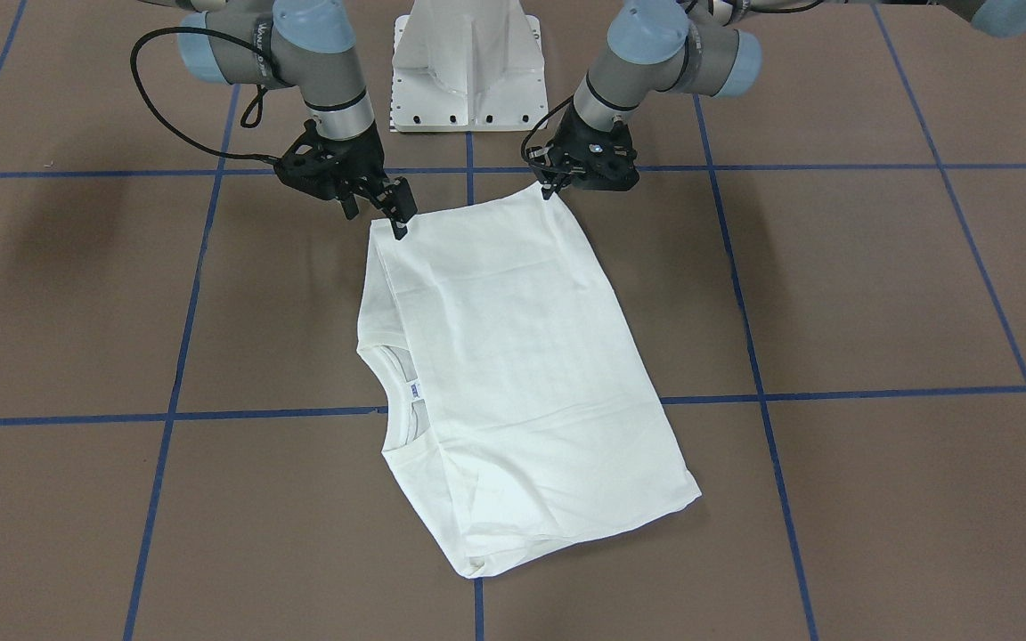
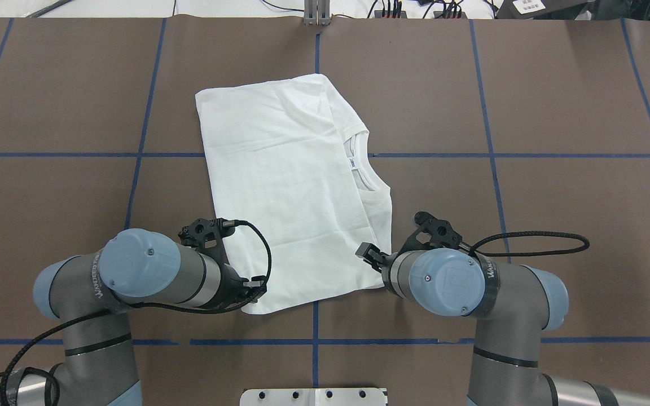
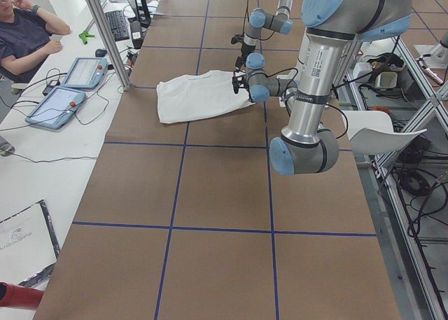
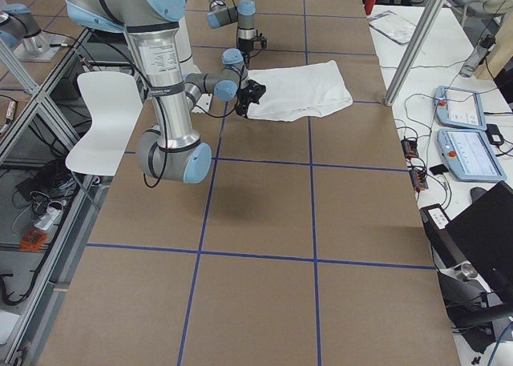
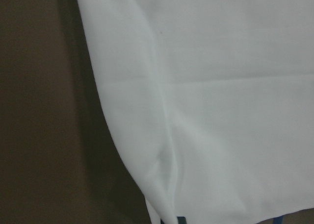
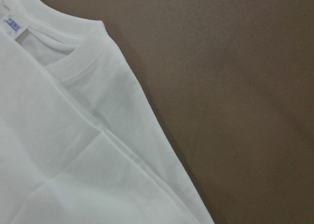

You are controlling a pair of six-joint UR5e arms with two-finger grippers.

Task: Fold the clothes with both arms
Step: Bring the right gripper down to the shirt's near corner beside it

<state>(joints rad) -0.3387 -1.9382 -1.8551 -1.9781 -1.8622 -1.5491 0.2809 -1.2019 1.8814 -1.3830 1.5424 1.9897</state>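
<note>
Left arm (image 2: 189,277) and right arm (image 2: 515,288) were silver-grey tube segments with light blue rounded joint caps, each cap bearing a small screw, and white lettering on a dark wrist band. Left gripper (image 1: 552,187) and right gripper (image 1: 377,212) were black and open-framed, each trailing a black braided cable (image 2: 587,243). The white metal pedestal (image 1: 468,62) had dark holes along its foot.

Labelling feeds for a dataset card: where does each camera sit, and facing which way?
Front-facing: across the table, facing the robot; T-shirt, left arm, right arm, pedestal.
Overhead: behind the robot, looking down; both arms.
Exterior left: table's end; left arm near.
Exterior right: opposite end; right arm near.
Left wrist: close on T-shirt edge; no body.
Right wrist: close on collar; no body.
Shared: front-facing, overhead, right wrist show neck label.
</note>
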